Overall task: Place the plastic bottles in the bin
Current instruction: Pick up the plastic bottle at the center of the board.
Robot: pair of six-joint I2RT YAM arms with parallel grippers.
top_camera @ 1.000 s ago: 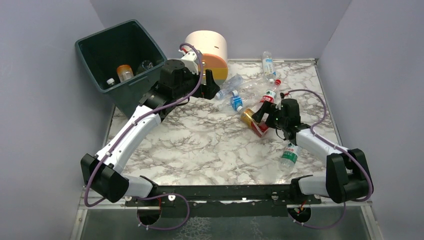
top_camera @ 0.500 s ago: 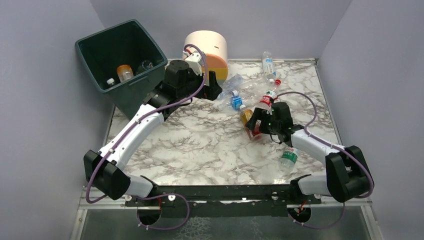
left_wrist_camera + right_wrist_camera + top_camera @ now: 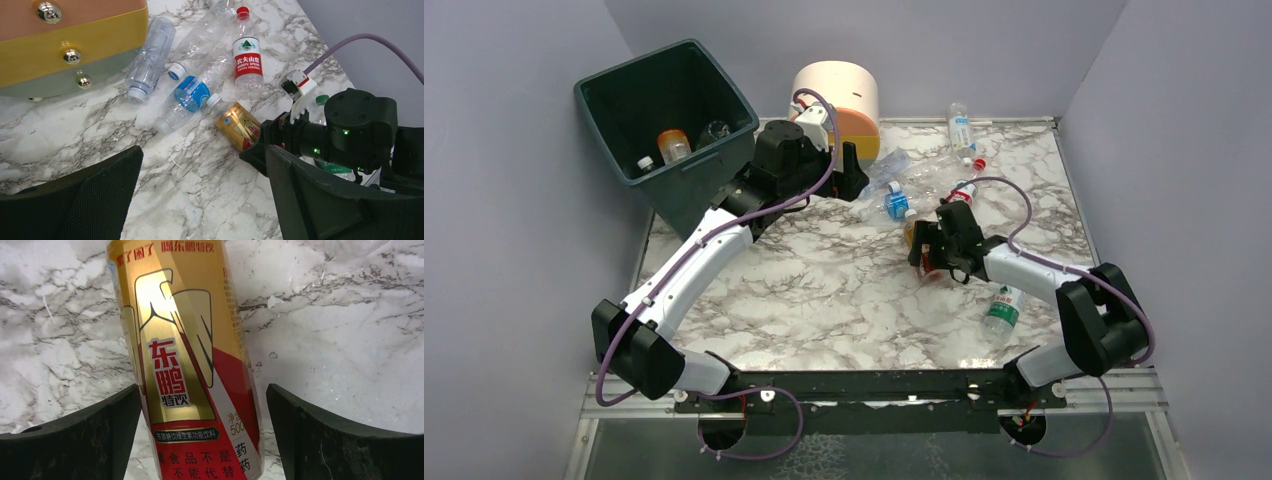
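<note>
Both jaws of the right gripper point(image 3: 203, 390) stand wide either side of the gold bottle point(image 3: 185, 340), having slid over it in the last second without gripping; closing looks next. Beyond, the left gripper point(image 3: 204, 155) gapes empty near the loose bottles point(image 3: 192, 92), and the far bin point(image 3: 644, 95) hides most of its contents.

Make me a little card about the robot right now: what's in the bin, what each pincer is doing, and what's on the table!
In the bin: an orange bottle, a white-capped bottle
Left pincer: open, empty, above the table
Right pincer: open, one finger each side of the lying gold bottle
On the table: red-label bottle, blue-label bottle, others nearby
</note>
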